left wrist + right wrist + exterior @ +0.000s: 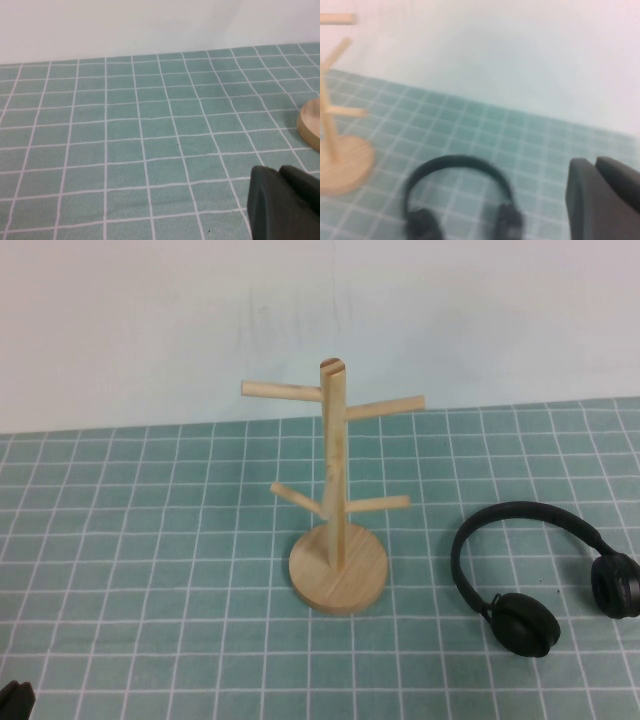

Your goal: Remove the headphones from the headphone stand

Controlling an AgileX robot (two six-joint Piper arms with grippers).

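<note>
The black headphones (524, 623) lie flat on the green checked mat, to the right of the wooden headphone stand (334, 470) and apart from it. The stand is upright and all its pegs are bare. In the right wrist view the headphones (455, 160) lie ahead of my right gripper (595, 161), which is shut, empty and clear of them, with the stand (340, 160) beyond. My right gripper is out of the high view. My left gripper (15, 700) sits at the mat's near left corner; in its wrist view it (277, 170) is shut and empty, with the stand's base (312, 125) at the edge.
The green checked mat (150, 540) covers the table up to a white wall (150, 320) behind the stand. Nothing else stands on the mat.
</note>
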